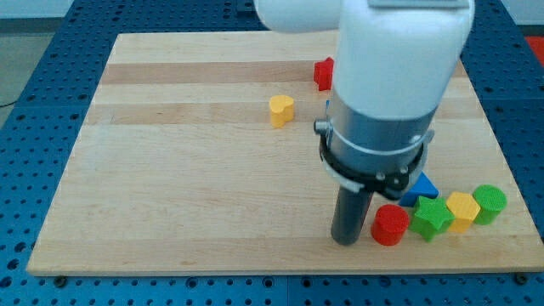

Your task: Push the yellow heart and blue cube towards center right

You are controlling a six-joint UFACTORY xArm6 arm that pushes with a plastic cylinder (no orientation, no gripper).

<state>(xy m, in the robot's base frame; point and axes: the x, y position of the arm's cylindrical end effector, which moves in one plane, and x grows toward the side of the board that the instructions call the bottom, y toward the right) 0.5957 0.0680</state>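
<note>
Our yellow heart (281,110) sits upright in the board's upper middle, glossy and plain with no writing on it, while the blue cube is barely visible to us, mostly hidden behind the arm (387,93). A red block (323,74) peeks out beside the arm near the view's top. We have no pincer; my tip (346,240) stands down near the bottom right, just left of the red cylinder (390,225), with the green star (431,218), yellow block (461,210), green cylinder (490,202) and blue triangle (419,188) clustered beyond.

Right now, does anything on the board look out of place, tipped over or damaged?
Nothing stands out. The yellow heart sits alone and intact; my tip rests just left of the red cylinder. The blue cube is barely visible.
</note>
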